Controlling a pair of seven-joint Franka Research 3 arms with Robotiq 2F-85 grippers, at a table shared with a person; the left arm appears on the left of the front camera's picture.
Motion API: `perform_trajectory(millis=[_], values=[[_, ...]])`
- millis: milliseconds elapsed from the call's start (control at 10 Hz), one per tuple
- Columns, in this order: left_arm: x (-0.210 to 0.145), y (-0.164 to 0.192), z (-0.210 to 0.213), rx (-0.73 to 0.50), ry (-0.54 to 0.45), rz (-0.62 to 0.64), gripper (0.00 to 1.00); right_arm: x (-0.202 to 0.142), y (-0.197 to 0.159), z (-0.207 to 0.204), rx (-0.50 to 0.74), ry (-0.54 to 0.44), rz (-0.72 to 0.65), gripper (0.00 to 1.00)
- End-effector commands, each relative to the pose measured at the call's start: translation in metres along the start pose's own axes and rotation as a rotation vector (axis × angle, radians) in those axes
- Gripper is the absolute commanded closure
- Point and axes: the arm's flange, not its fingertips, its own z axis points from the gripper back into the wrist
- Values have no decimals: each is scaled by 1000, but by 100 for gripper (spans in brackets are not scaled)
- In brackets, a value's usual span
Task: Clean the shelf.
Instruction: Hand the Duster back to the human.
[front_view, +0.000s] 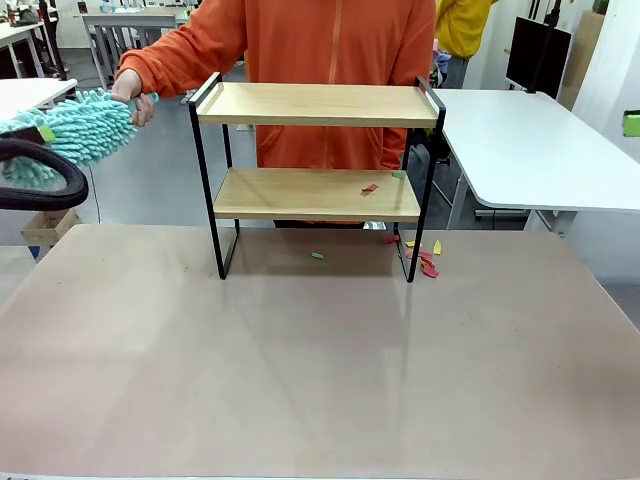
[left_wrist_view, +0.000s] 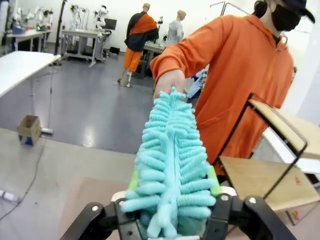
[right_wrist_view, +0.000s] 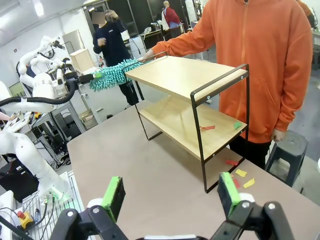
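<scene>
The shelf (front_view: 318, 104) stands at the far middle of the table, with two wooden boards in a black frame. Red and green paper scraps (front_view: 370, 187) lie on its lower board. A fluffy teal duster (left_wrist_view: 170, 150) lies between the fingers of my left gripper (left_wrist_view: 173, 182), whose jaws stand open on either side of the fluff. The person's hand (left_wrist_view: 167, 82) grips the duster's far end, left of the shelf's top board. In the front view the duster (front_view: 70, 130) hangs at the left edge. My right gripper (right_wrist_view: 170, 195) is open and empty, well back from the shelf (right_wrist_view: 185, 75).
More coloured scraps (front_view: 425, 262) lie on the table by the shelf's right legs, and a green one (front_view: 317, 255) lies under it. The person in an orange top (front_view: 330, 50) stands right behind the shelf. A white table (front_view: 530, 140) is at the far right.
</scene>
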Motion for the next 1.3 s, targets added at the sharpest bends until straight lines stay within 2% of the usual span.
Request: perform_trajectory(millis=[0, 200, 400, 600, 800, 900, 1200], values=[[50, -2, 41, -67, 30, 129, 0, 3, -2, -1, 4, -24, 7, 0], [96, 3, 76, -131, 4, 280, 0, 3, -2, -1, 4, -24, 7, 0], [146, 30, 116, -188, -74, 464, 0, 3, -2, -1, 4, -24, 7, 0], [170, 65, 137, -227, -97, 598, 0, 3, -2, -1, 4, -24, 7, 0], [169, 82, 136, -234, -67, 588, 0, 3, -2, -1, 4, -24, 7, 0], [169, 68, 147, -214, -126, 582, 0, 3, -2, -1, 4, -24, 7, 0], [169, 68, 147, -214, -126, 582, 0, 3, -2, -1, 4, -24, 7, 0]])
